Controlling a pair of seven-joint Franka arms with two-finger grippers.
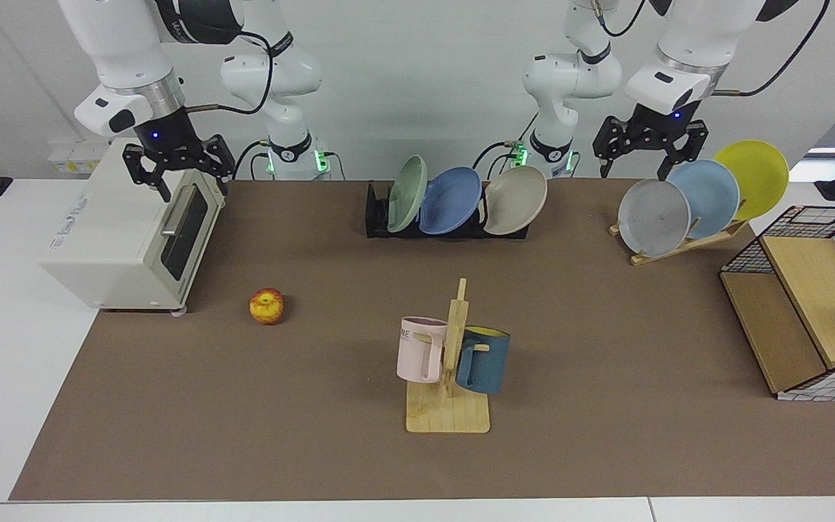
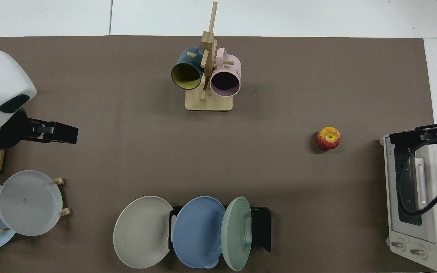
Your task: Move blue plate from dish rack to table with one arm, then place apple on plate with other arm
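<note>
Nearest the camera in the facing view stands a wooden mug stand (image 1: 449, 391) with a pink mug (image 1: 421, 349) and a dark blue mug (image 1: 485, 360) hung on its pegs, well forward on the brown counter (image 1: 243, 435). The apple (image 1: 267, 305) sits alone on the covering near a white toaster oven (image 1: 135, 235), apart from everything else, so it looks easy to reach from above. Further back, the dish rack (image 1: 376, 210) holds three plates on edge, leaning in its slots: a green plate (image 1: 407, 193), the blue plate (image 1: 450, 200) in the middle, and a beige plate (image 1: 515, 200). The blue one overlaps its neighbours, so lifting it out probably calls for a grasp on its upper rim. A wooden plate rack (image 1: 678, 243) off to one side carries grey, pale blue and yellow plates, and a wire basket (image 1: 809, 290) stands beyond it.

The right end effector (image 1: 178, 165) hangs above the toaster oven, fingers spread and holding nothing. The left end effector (image 1: 649, 145) hovers above the wooden rack, likewise spread and empty. Neither arm has begun the task.

From the top view, the blue plate (image 2: 197, 231) sits between the beige plate (image 2: 142, 231) and the green plate (image 2: 236, 233), with the dish rack (image 2: 260, 227) showing behind them. The apple (image 2: 328, 138) lies just short of the toaster oven (image 2: 415, 197), and the mug stand (image 2: 208, 100) is at the far edge. The left end effector (image 2: 65, 133) juts in beside the grey plate (image 2: 29, 203); the right end effector (image 2: 412, 136) reaches over the oven. Open covering in the middle seems the natural spot for the plate.
</note>
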